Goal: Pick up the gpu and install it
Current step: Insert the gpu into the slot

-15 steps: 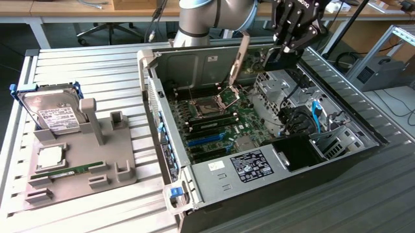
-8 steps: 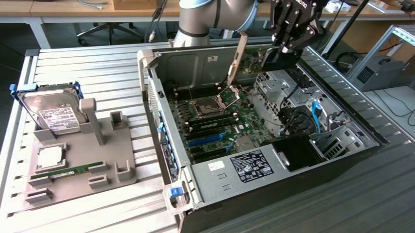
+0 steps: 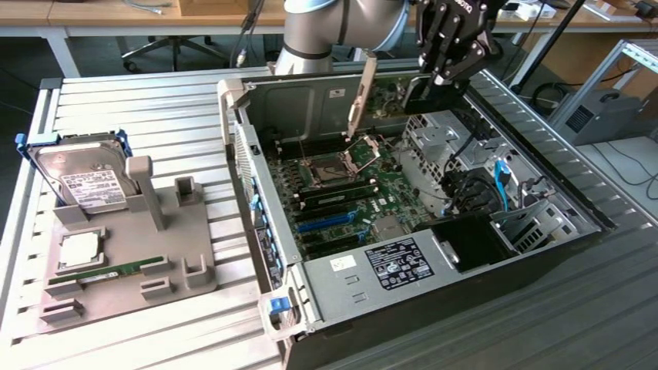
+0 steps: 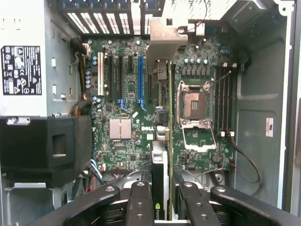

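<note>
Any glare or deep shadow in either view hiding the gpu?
Exterior view: even light, gpu bracket reads pale, no glare. Wrist view: area beyond the bracket washed out white, black plastic housing a dark mass, gpu edge-on between the fingers, evenly lit.

Hard drive (image 3: 88, 181), RAM stick (image 3: 113, 271), grey stand (image 3: 154, 202)

I work in a lab — a slatted metal bench (image 3: 123, 108) carries an opened computer (image 3: 298, 96), with desks (image 3: 62, 11) and a swivel chair (image 3: 169, 50) behind.
</note>
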`<state>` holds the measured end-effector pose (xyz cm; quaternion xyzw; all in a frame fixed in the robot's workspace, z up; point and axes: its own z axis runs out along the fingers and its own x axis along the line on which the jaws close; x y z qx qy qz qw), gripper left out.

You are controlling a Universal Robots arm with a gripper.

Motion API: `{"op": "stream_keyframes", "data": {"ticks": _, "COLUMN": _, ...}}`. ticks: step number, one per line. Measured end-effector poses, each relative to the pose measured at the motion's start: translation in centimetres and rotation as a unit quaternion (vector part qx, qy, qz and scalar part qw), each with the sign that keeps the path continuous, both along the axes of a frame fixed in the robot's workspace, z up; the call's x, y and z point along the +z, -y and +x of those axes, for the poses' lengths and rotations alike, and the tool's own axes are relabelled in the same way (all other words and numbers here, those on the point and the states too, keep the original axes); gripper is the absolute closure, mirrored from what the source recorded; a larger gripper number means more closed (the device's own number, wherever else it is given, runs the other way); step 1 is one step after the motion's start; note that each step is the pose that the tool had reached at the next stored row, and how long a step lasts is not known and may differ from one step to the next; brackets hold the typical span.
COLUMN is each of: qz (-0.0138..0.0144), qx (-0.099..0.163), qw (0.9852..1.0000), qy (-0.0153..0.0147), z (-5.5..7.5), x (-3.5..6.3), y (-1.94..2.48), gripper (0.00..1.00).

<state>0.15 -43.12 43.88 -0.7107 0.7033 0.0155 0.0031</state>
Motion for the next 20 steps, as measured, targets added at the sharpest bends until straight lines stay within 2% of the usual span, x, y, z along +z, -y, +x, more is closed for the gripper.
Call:
{"op": "stream_keyframes", "data": {"ticks": 5, "qz": 0.0000, "qx": -0.002, "qw": 1.0000, "qy": 0.0004, "z": -1.1, "x": 0.00, "y": -0.03, "gripper": 0.73}}
{"op": "stream_keyframes", "data": {"ticks": 12, "qz": 0.0000, "qx": -0.014, "qw": 0.9999, "qy": 0.0004, "z": -1.8, "x": -0.04, "y": -0.03, "gripper": 0.73}}
{"op": "stream_keyframes", "data": {"ticks": 20, "qz": 0.0000, "qx": -0.014, "qw": 0.9999, "qy": 0.0018, "z": -2.5, "x": -0.81, "y": -0.03, "gripper": 0.73}}
